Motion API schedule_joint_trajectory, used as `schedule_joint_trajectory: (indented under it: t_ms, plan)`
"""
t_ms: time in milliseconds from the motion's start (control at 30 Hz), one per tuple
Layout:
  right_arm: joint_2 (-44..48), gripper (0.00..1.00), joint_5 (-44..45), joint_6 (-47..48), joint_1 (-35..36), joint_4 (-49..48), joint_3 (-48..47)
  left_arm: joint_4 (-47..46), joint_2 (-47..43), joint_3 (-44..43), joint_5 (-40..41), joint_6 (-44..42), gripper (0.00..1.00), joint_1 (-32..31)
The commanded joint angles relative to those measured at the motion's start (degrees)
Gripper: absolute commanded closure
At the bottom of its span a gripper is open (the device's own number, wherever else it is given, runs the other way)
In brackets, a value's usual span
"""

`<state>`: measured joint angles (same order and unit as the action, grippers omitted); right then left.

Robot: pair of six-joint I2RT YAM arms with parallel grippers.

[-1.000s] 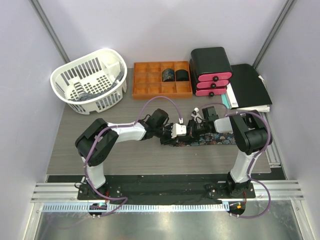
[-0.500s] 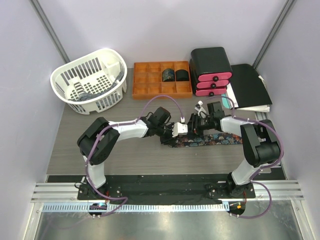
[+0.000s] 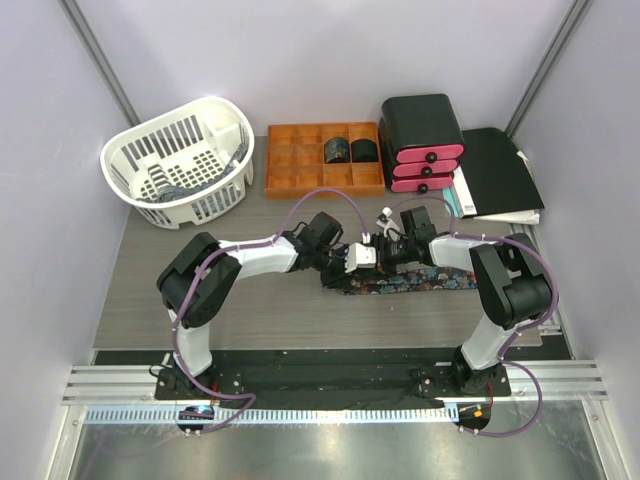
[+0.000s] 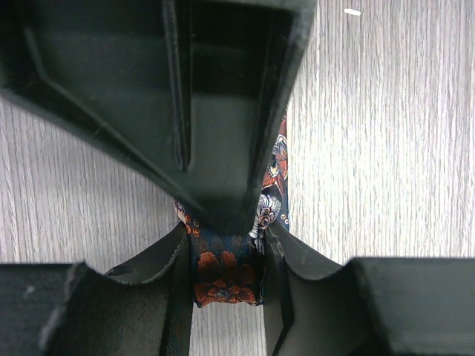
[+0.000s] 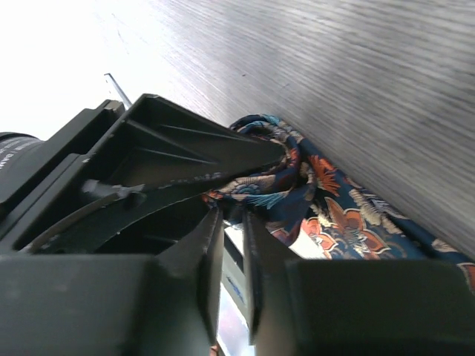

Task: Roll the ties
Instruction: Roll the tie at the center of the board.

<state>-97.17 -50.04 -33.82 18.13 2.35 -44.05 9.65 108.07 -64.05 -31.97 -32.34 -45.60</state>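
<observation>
One of the ties (image 3: 430, 280), navy with orange and red flowers, lies flat along the middle of the table. Its left end is folded up between my two grippers. My left gripper (image 3: 368, 262) is shut on that folded end (image 4: 226, 271), with a finger on each side of it. My right gripper (image 3: 392, 250) faces it from the right, its jaws a narrow gap apart. In the right wrist view the gripper (image 5: 231, 215) has its tips at the edge of the bunched tie (image 5: 326, 211), and its cloth shows in the gap. Two rolled ties (image 3: 337, 150) (image 3: 363, 150) sit in the orange tray (image 3: 300, 172).
A white laundry basket (image 3: 180, 160) stands at the back left. A black and pink drawer box (image 3: 422, 140) stands at the back right, with a black folder (image 3: 497, 175) beside it. Purple cables (image 3: 330, 196) arc over both wrists.
My right gripper has risen a little, close up to the left gripper at the tie's folded end. Its jaws opened from shut, then narrowed. The left gripper kept its hold.
</observation>
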Motion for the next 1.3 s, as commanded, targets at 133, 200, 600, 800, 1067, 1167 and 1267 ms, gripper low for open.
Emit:
schedule_joint_trajectory:
  t_ms: [133, 200, 600, 800, 1067, 1167, 1267]
  plan:
    - [-1.71, 0.99, 2.23, 2.18, 0.06, 0.46, -1.21, 6.08, 2.23, 0.24, 0.15, -0.18, 0.71, 0.52]
    - [-1.89, 0.99, 2.49, 2.44, -0.99, 1.16, -1.04, 6.35, 1.97, 0.24, -0.03, -0.1, 0.68, 0.86]
    - [-4.26, 0.99, 3.72, 7.27, -7.14, 6.43, -0.42, 4.94, -1.28, -0.81, -2.57, 3.68, 0.17, 2.01]
    - [-4.97, 0.99, 0.65, 6.76, -7.85, 5.39, -0.86, 5.2, -0.59, -0.46, -3.28, 2.81, 0.6, 2.01]
    - [-0.93, 0.95, -4.27, -0.79, -6.8, -1.55, -1.04, 5.2, 0.83, 0.68, -1.96, 0.96, 0.82, 2.1]
    - [0.31, 0.77, -4.27, -5.02, -3.99, -4.81, -0.86, 4.5, 0.56, 1.3, -1.17, 0.79, 0.81, 2.1]
    - [-0.13, 0.59, -3.57, -6.95, -1.27, -5.6, -0.51, 3.89, 0.56, 1.56, -0.03, 0.87, 0.81, 2.1]
